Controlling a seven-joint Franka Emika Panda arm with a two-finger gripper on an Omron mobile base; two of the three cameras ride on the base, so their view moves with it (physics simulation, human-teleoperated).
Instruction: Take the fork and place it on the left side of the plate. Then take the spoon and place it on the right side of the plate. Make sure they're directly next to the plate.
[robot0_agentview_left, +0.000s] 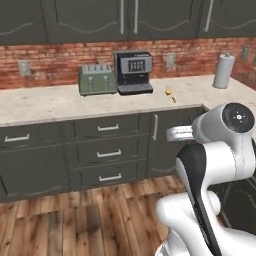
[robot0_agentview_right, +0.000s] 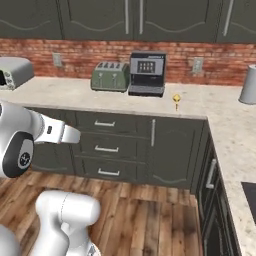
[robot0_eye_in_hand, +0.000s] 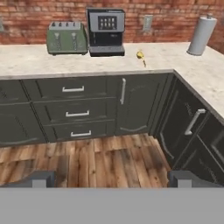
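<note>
Kitchen surface (robot0_eye_in_hand: 39, 61) ahead of you carries the yellow spoon (robot0_eye_in_hand: 141, 55) near its front edge by the inner corner, right of the coffee machine (robot0_eye_in_hand: 105, 31), handle pointing toward that edge, well beyond your claw (robot0_eye_in_hand: 112, 178), which hangs wide and empty over the floor, arm folded back.

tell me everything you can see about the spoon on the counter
The spoon is small and yellowish-golden, with a rounded bowl and a short thin handle. It lies flat on the pale speckled counter, a little to the right of the black coffee machine and touching nothing else. From the hand view its bowl is toward the brick wall and its handle points toward the counter's front edge. Nothing holds it.
</note>
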